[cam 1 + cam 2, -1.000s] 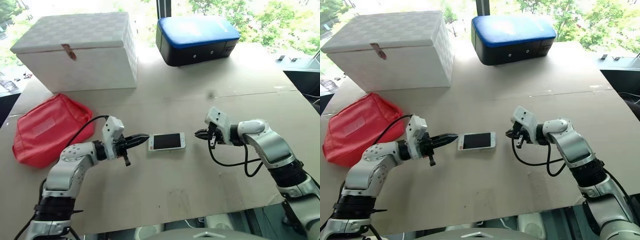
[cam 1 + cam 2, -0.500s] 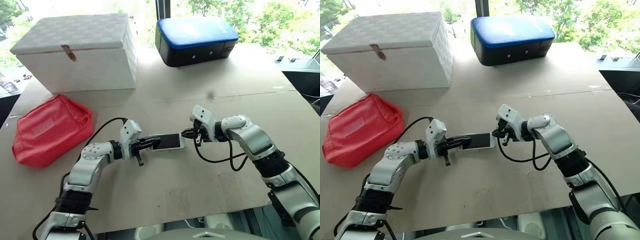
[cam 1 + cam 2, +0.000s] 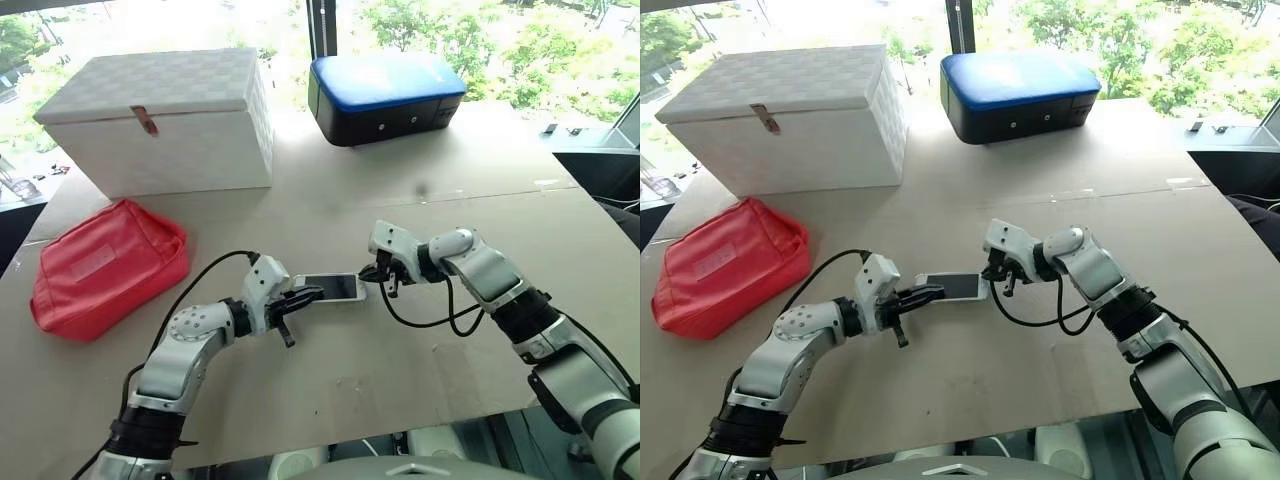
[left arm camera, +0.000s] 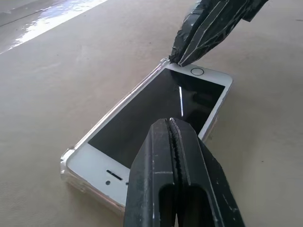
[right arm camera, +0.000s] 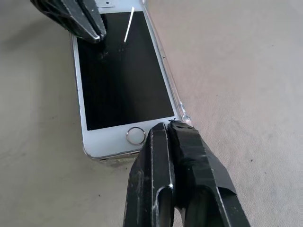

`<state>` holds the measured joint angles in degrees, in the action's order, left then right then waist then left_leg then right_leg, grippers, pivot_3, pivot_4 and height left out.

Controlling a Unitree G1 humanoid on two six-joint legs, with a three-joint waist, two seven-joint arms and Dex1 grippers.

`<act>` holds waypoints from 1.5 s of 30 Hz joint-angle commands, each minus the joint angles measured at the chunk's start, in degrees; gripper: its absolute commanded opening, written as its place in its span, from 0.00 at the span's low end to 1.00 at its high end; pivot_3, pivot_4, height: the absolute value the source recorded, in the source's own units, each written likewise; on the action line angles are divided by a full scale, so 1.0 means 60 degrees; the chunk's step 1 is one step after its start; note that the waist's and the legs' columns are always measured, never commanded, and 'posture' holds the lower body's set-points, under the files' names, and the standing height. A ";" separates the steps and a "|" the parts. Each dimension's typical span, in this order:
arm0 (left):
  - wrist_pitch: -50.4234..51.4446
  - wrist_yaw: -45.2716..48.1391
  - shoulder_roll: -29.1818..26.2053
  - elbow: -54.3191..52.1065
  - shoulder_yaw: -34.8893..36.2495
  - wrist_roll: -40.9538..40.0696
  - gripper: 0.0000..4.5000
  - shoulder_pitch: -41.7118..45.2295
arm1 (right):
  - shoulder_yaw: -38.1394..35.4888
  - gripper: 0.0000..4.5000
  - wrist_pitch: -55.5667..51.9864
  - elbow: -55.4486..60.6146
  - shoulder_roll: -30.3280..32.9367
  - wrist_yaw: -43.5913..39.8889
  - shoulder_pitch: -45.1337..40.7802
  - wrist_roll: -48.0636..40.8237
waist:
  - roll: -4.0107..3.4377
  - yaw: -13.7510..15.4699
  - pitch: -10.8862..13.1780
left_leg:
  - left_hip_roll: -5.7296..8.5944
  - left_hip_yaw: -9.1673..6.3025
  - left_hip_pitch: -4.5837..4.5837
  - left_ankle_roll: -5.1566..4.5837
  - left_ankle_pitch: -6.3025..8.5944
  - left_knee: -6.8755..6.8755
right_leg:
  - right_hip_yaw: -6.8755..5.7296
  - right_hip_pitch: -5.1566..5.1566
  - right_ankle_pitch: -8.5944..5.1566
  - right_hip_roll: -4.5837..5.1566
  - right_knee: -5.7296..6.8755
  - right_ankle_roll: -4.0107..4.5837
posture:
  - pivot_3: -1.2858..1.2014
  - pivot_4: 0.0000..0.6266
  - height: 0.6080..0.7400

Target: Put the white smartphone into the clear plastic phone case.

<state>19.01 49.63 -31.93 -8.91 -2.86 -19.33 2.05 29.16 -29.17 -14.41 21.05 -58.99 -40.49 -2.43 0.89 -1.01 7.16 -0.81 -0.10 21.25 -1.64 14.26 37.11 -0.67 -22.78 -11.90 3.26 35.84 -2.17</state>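
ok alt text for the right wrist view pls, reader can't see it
A white smartphone with a black screen lies in a clear plastic phone case on a tan table. The right gripper, fingers shut, sits at its home-button end, and the left gripper, also shut, at the far end.

Both grippers reach toward the phone, facing each other. The left gripper point(image 3: 312, 294) comes from the upper left, its two black fingers pressed together. The right gripper point(image 3: 368, 274) comes from the bottom, fingers also closed.
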 commanded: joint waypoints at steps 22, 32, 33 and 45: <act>-0.0733 0.0216 0.0015 0.1249 -0.0219 0.0291 0.00 0.0009 | -0.0640 0.00 -0.1185 0.3146 0.0619 -0.0333 0.1546 -0.1512 | -0.0060 0.0048 0.0104 | 0.0028 -0.0009 0.0162 -0.0002 -0.0002 0.0003 | -0.0004 -0.0145 0.0000 0.0014 -0.0001 0.0000 | 0.52 0.24 1.00; -0.0903 0.0016 0.0151 0.1320 -0.0214 0.0401 0.00 0.0129 | 0.0491 0.00 -0.0704 0.0146 0.0299 -0.0506 0.0540 -0.0432 | -0.0054 0.0019 0.0101 | 0.0022 -0.0018 0.0099 -0.0002 -0.0002 0.0002 | -0.0002 -0.0106 0.0002 0.0007 0.0005 0.0001 | 0.52 0.24 1.00; -0.0908 -0.0006 0.0160 0.1279 -0.0204 0.0406 0.00 0.0093 | 0.0477 0.00 -0.0660 -0.0010 0.0258 -0.0546 0.0504 -0.0448 | -0.0051 0.0015 0.0097 | 0.0019 -0.0024 0.0081 -0.0002 -0.0002 0.0001 | -0.0003 -0.0095 0.0002 0.0004 0.0005 0.0001 | 0.52 0.24 1.00; -0.0955 -0.0007 0.0235 0.1494 -0.0248 0.0511 0.00 0.0304 | -0.2036 0.00 -0.1698 0.1695 -0.0299 -0.0505 0.0349 -0.2819 | -0.0081 0.0060 0.0130 | 0.0024 -0.0045 0.0162 0.0000 -0.0001 -0.0007 | -0.0010 -0.0150 0.0032 0.0000 0.0001 0.0049 | 0.52 0.24 1.00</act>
<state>11.97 49.81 -30.50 -2.72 -2.82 -18.15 4.92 17.92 -38.94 -6.33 19.22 -62.83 -37.71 -18.74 0.41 -0.65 7.94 -0.64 -0.37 22.24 -1.64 14.25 37.04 -0.73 -23.69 -11.72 3.27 35.81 -1.87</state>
